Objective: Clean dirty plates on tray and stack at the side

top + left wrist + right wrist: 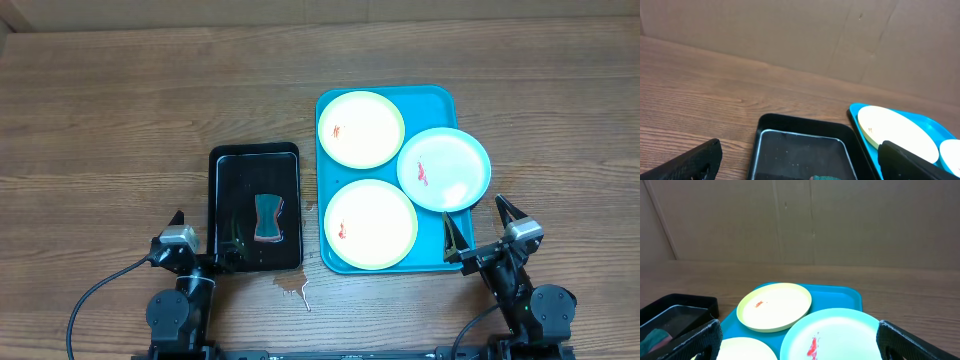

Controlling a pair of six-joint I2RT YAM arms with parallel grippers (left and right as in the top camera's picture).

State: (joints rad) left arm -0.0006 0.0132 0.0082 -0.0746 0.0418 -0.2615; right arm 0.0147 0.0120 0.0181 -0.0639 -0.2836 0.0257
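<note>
A turquoise tray (437, 98) holds three plates. A pale yellow-green plate (361, 129) with a red smear lies at the far end. A light blue plate (444, 168) with a red smear lies at the right. Another yellow-green plate (370, 224) with a small red smear lies at the near end. My left gripper (197, 243) is open and empty at the near left corner of a black tray. My right gripper (485, 231) is open and empty at the turquoise tray's near right corner. The right wrist view shows the far plate (774, 306), the blue plate (832, 335) and the tray (840, 297).
A smaller black tray (228, 215) left of the turquoise tray holds a blue-green sponge (269, 218). It also shows in the left wrist view (800, 150). A small wet patch (296, 289) marks the wood near the front edge. A brown cardboard wall (805, 220) stands behind the table.
</note>
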